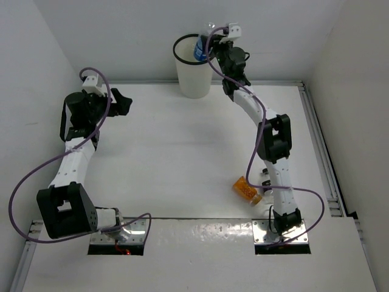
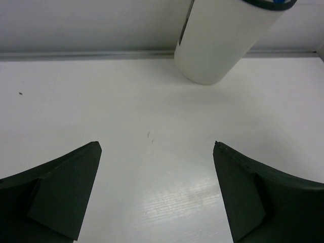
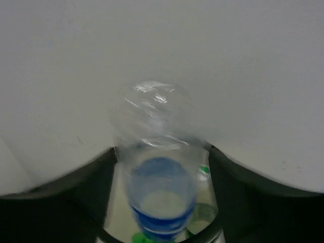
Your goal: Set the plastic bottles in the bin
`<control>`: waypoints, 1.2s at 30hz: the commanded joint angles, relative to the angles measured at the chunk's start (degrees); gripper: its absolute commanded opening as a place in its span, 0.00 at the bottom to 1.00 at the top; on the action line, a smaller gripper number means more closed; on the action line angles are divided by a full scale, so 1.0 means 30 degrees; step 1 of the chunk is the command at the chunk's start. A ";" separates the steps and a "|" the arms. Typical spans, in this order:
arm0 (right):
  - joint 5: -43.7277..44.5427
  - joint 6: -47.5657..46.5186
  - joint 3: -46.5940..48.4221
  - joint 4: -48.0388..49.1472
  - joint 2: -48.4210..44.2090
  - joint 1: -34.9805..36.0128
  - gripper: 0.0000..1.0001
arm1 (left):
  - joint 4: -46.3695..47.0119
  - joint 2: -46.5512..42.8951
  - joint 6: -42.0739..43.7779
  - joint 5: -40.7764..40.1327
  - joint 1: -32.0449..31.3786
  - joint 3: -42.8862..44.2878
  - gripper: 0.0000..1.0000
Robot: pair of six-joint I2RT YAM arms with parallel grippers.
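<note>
The white bin (image 1: pixel 193 79) stands at the table's far edge. My right gripper (image 1: pixel 214 38) hangs over its rim. The clear bottle with a blue label (image 1: pixel 200 47) points down into the bin's mouth. In the right wrist view this bottle (image 3: pixel 159 187) is blurred between my fingers (image 3: pixel 101 202), with a small gap on its right side, so the right gripper (image 3: pixel 162 152) looks open. Green bottle parts (image 3: pixel 204 170) lie inside the bin below. The orange bottle (image 1: pixel 248 190) lies on the table by the right arm. My left gripper (image 1: pixel 124 103) (image 2: pixel 157 147) is open and empty, facing the bin (image 2: pixel 223 40).
White walls close in the table on the left, back and right. A metal rail (image 1: pixel 319 152) runs along the right edge. The right arm's lower links (image 1: pixel 276 182) stand beside the orange bottle.
</note>
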 commanded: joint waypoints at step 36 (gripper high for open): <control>-0.5505 -0.6272 -1.9597 -2.9409 -2.5621 -1.2725 1.00 | -1.3333 1.2608 2.5385 0.3328 -2.5857 1.2148 0.90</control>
